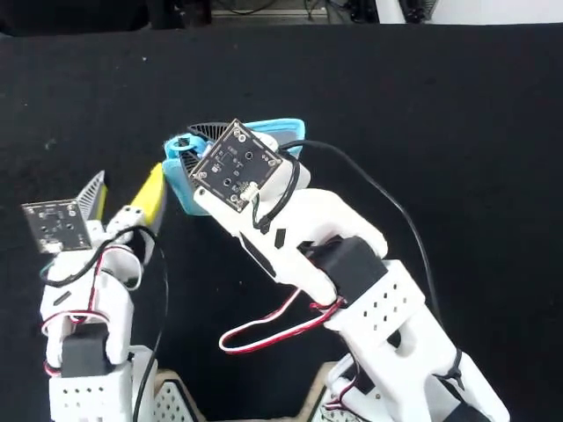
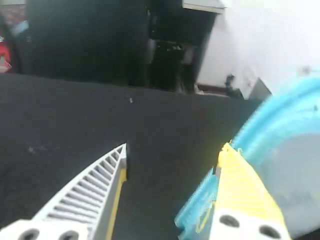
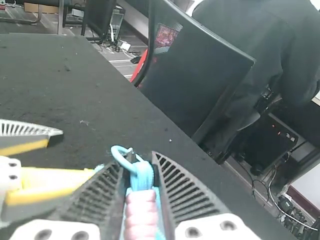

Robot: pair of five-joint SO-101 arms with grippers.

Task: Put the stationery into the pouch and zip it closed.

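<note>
Presently your left gripper [image 1: 126,180], beside the pouch [image 1: 283,128] held above the worktop [image 1: 440,105], has its jaws released, one touching the pouch's edge. Over the pouch, your right gripper [image 3: 135,162] is clenched on the zip pull [image 3: 123,151]. You should pin the pouch first, then draw steadily.

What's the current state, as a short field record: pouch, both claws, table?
pouch: blue pouch held above the black table
right: right claw shut on the pouch's zip end, loop pull beside it
left: left claw open, holding nothing, yellow finger at the pouch's edge
zip: open or closed, cannot tell
</note>
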